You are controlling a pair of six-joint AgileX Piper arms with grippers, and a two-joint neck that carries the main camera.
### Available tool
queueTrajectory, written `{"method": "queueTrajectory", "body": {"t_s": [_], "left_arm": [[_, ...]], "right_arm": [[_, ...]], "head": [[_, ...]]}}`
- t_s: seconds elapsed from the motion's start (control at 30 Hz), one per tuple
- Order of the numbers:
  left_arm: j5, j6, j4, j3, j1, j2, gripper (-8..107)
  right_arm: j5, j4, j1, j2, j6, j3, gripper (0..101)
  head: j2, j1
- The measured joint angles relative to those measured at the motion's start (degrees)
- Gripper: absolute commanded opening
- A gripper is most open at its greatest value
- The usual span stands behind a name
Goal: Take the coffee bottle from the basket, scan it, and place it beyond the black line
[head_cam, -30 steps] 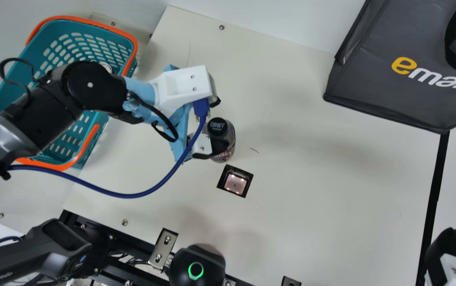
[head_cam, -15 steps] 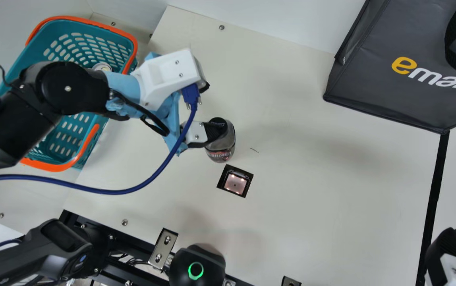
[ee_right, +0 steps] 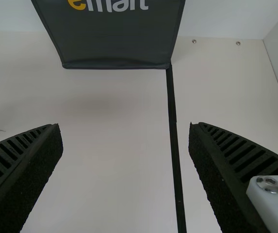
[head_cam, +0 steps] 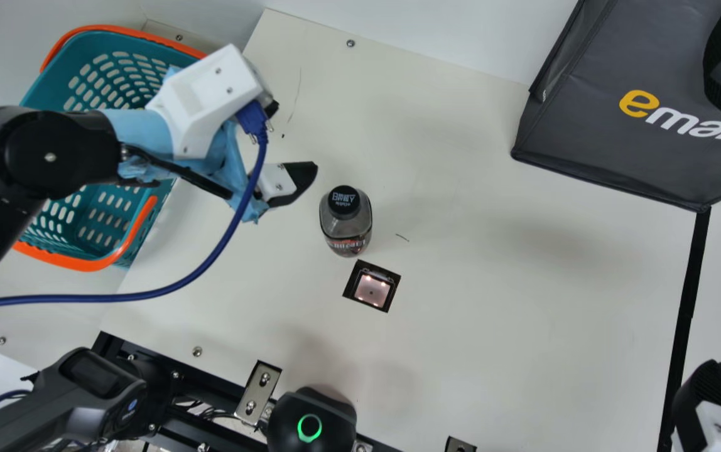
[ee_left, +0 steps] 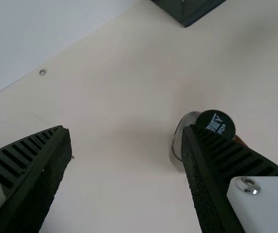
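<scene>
In the main view my left gripper [head_cam: 294, 144] stands open, left of the upright coffee bottle [head_cam: 346, 229] and apart from it. The bottle, dark-capped, is on the table just behind the square scanner window [head_cam: 372, 287]. In the left wrist view the fingers of my left gripper [ee_left: 125, 131] are spread wide, and one partly covers the bottle [ee_left: 179, 145]. My right gripper [head_cam: 709, 402] is partly in the main view's lower right corner, by the black line [head_cam: 689, 295]. From the right wrist view, my right gripper [ee_right: 125, 128] is open and empty, with the black line [ee_right: 174, 141] beyond its fingers.
The teal basket [head_cam: 106, 235] with orange handles is at the left, partly under my left arm. A dark grey bag [head_cam: 599, 150] stands at the back right. At the front edge are a handheld scanner [head_cam: 84, 389] and a black round device [head_cam: 311, 417] with a green ring.
My left gripper has moved away from the bottle and drawn back left toward the basket, its fingers still apart. The bottle has stayed in place, and the right gripper has not moved.
</scene>
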Motion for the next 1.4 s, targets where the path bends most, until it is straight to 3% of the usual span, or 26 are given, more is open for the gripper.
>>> {"method": "queueTrajectory", "body": {"t_s": [0.7,1.4], "left_arm": [[-1.2,-16.07,13.6,3.45,5.22,-8.09,90],[-0.05,-13.41,10.92,5.1,7.52,-11.02,90]], "right_arm": [[0.0,0.0,0.0,0.0,0.0,0.0,91],[0.01,0.0,0.0,0.0,0.0,0.0,91]], "head": [[0.0,-0.09],[0.0,0.0]]}}
